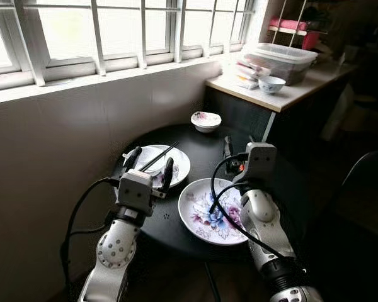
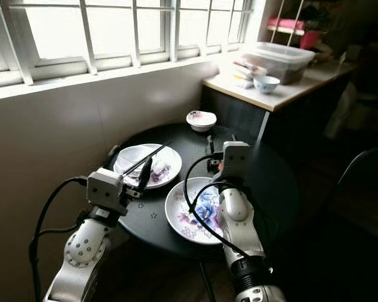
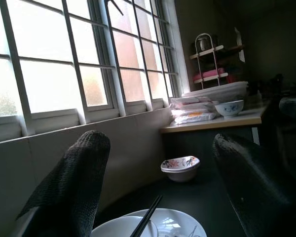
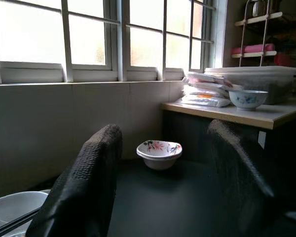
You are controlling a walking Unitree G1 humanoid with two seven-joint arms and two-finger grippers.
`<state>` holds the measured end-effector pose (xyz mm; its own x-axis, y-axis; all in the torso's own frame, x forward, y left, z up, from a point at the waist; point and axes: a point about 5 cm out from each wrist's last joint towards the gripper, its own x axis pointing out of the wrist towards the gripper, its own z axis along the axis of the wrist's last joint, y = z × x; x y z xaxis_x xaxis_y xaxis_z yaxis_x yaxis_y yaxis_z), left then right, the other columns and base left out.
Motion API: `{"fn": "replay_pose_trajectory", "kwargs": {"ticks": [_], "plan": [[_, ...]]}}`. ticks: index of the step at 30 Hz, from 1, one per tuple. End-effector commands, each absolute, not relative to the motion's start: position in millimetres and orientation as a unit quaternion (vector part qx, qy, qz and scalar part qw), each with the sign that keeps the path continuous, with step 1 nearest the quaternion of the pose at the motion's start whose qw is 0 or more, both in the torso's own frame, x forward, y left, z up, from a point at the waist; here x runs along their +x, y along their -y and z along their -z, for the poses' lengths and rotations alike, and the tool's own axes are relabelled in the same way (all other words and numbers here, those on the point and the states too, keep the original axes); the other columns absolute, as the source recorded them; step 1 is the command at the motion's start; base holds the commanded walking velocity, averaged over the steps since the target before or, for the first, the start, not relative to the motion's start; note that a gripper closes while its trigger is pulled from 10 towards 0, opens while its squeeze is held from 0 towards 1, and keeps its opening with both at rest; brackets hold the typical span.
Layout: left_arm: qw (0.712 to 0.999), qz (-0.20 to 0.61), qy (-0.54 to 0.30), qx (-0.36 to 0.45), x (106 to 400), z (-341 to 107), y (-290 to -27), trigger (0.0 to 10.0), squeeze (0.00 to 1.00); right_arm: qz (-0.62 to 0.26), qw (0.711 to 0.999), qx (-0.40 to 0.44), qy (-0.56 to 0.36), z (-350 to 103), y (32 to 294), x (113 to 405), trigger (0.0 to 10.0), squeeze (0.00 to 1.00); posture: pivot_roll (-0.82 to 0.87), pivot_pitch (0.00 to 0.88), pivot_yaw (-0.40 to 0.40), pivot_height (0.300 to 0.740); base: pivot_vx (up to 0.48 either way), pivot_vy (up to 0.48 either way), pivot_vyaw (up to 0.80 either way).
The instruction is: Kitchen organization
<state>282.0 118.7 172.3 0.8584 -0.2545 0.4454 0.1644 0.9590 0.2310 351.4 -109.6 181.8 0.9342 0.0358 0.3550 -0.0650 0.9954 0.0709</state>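
Both end effectors are open with nothing in them. The left end effector (image 1: 150,167) hovers over the white plate (image 1: 176,165) with chopsticks (image 1: 159,157), while the right end effector (image 1: 230,148) sits above bare table just beyond the floral plate (image 1: 205,217). A small floral bowl (image 1: 206,120) sits at the back of the round black worktop (image 1: 205,141).

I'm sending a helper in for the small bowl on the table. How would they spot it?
Find the round black table under the window. At its far edge, nearest the counter, sits the small floral bowl, alone; unlike the two wide plates nearer the robot, it is deep and empty-looking.
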Motion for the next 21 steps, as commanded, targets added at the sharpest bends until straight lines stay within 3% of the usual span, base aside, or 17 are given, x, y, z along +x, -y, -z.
{"fn": "replay_pose_trajectory", "kwargs": {"ticks": [1, 13, 15, 21], "plan": [[0.958, 0.121, 0.243, 0.094, 281, -172, -113, 10.0, 0.00, 0.003, 0.988, 0.054, 0.148, -173, 124, 355, 10.0, 0.00, 0.07, 0.000, -0.067, 0.740, 0.000, 0.000, 0.00], [0.960, 0.120, 0.234, 0.097, 280, -167, -114, 10.0, 0.00, 0.114, 0.992, 0.040, 0.019, -131, 172, 354, 10.0, 0.00, 0.07, 0.000, -0.071, 0.740, 0.000, 0.000, 0.00], [0.960, 0.122, 0.231, 0.098, 279, -165, -113, 10.0, 0.00, 0.132, 0.988, 0.071, -0.040, -114, 181, 351, 10.0, 0.00, 0.06, 0.000, -0.067, 0.740, 0.000, 0.000, 0.00], [0.960, 0.124, 0.230, 0.099, 281, -166, -112, 10.0, 0.00, 0.133, 0.975, 0.137, -0.114, -93, 179, 348, 10.0, 0.00, 0.06, 0.000, -0.066, 0.740, 0.000, 0.000, 0.00]]}}
